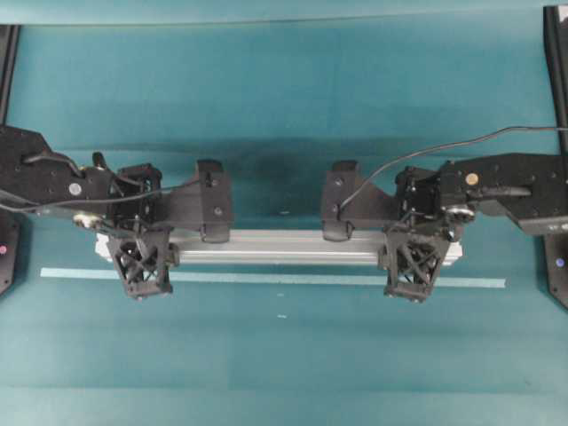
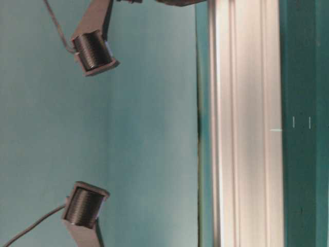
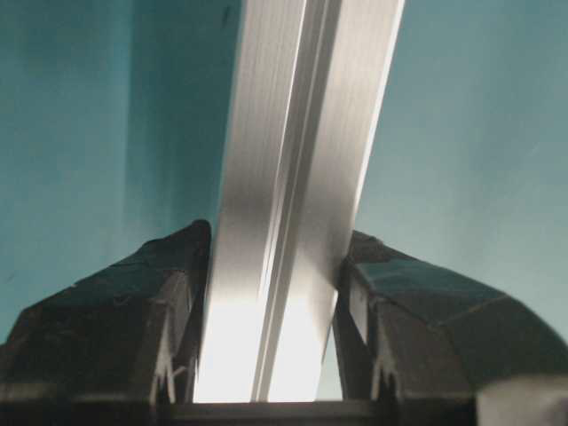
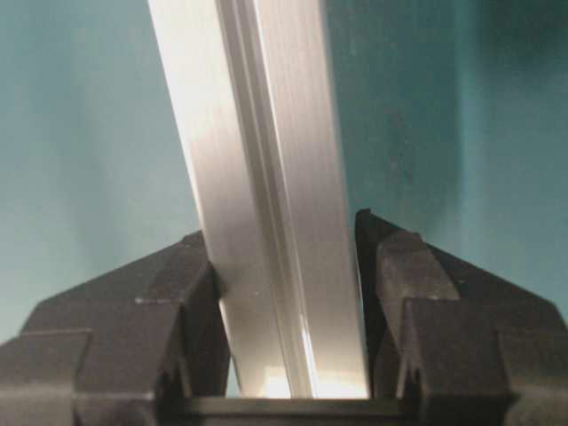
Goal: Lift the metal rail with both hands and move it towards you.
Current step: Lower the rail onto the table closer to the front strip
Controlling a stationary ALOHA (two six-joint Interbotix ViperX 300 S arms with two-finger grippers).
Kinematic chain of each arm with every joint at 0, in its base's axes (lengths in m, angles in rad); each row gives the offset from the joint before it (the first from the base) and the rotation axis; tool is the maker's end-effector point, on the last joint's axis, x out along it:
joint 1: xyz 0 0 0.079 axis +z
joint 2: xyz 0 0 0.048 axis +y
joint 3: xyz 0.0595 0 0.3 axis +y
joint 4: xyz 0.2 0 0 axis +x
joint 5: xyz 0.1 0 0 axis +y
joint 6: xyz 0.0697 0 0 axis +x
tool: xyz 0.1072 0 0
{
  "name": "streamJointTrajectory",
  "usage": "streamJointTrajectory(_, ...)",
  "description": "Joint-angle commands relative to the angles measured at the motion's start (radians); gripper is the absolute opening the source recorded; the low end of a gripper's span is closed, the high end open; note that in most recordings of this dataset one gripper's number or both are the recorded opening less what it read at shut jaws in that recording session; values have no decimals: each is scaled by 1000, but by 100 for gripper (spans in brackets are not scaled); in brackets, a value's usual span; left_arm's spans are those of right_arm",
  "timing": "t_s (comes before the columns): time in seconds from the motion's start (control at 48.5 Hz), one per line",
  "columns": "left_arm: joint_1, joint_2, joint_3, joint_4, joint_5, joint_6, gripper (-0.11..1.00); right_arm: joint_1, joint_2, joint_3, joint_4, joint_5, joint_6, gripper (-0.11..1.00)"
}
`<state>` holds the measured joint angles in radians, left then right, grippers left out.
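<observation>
- The metal rail [image 1: 293, 247] lies level across the lower middle of the overhead view, parallel to and just above the thin pale tape strip [image 1: 266, 278] on the teal counter [image 1: 284, 89].
- The left gripper [image 1: 142, 266] sits at the rail's left end and the right gripper [image 1: 413, 271] at its right end. Spacing the two holds this far apart likely keeps the long bar level and stops it swinging when it is carried.
- In the left wrist view, the fingers [image 3: 124, 328] stand partly closed with the rail [image 3: 293, 222] running up between them. Both inner faces press against the bar's sides, so this gripper has hold of it.
- In the right wrist view, the fingers [image 4: 133, 328] are likewise partly closed around the rail [image 4: 257, 195], touching it on both sides. This grip looks firm too.
- Each gripper takes the bar across its narrow width rather than along its length, which suits the grooved sides and lets the flat finger faces bear squarely.
- In the table-level view, the rail [image 2: 247, 123] appears as a bright grooved band on the right of the frame, with a dark line beside it. Whether it is clear of the counter cannot be told for sure from this.
- Judging by the rail's place beside the tape strip, the carry toward the bottom of the overhead view seems in hand but not finished.
- No containers are in view; nothing holds or is held inside anything else here.
</observation>
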<state>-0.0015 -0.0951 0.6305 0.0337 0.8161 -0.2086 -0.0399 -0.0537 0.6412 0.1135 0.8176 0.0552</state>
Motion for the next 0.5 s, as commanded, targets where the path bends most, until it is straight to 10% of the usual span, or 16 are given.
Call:
streamJointTrajectory(0.0, -3, -3, -6, -3, -20, -41, 33, -2, 2, 25, 5, -23, 23, 42)
streamJointTrajectory(0.475, -12, 51, 20, -3, -64, -51, 33, 35, 55, 52, 5, -110, 23, 42)
